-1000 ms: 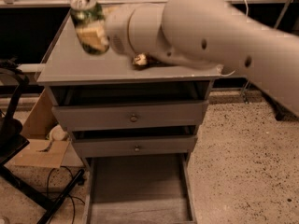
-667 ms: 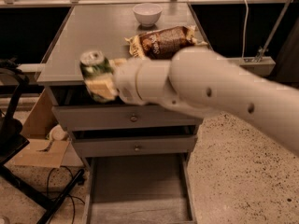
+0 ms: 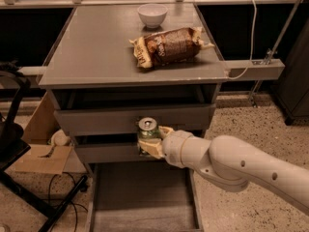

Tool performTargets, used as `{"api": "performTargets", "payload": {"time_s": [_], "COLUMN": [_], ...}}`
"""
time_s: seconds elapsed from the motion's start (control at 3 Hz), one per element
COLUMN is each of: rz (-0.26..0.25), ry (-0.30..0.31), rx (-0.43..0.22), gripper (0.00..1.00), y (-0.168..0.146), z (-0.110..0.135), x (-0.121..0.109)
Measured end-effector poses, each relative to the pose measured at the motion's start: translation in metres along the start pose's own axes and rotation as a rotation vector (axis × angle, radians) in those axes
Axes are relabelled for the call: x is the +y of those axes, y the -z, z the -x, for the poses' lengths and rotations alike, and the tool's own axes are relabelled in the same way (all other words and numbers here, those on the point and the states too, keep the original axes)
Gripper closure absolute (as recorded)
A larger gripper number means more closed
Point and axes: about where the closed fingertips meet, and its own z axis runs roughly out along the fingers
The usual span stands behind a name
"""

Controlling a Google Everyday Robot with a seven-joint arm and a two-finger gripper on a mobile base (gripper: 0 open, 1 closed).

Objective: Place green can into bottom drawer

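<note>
The green can (image 3: 148, 134), mottled green with a silver top and pull tab, is held upright in my gripper (image 3: 153, 143), which is shut around its body. The can hangs in front of the two upper drawer fronts of the grey cabinet (image 3: 72, 81), above the rear part of the bottom drawer (image 3: 144, 197). That drawer is pulled out, with a flat grey floor and side rails, and nothing in it. My pale arm (image 3: 231, 166) reaches in from the lower right.
On the cabinet top lie a brown snack bag (image 3: 169, 46) and a white bowl (image 3: 152, 15). A cardboard box (image 3: 41, 144) and a black stand with cables (image 3: 29, 192) are on the left floor. A speckled floor lies to the right.
My gripper has carried the green can from the cabinet top's left edge down in front of the cabinet, now over the open bottom drawer. The snack bag and bowl are uncovered.
</note>
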Motion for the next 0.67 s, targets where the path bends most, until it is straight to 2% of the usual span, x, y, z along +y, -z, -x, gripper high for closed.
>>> {"api": "performTargets", "payload": {"time_s": [0.33, 0.67], "rz": [-0.034, 0.002], "ry": [-0.037, -0.116], "rx": [-0.042, -0.050], "gripper": [1.00, 1.00], "y": [-0.016, -0.032], "z": [-0.044, -0.075], "x": [-0.039, -0.035]}}
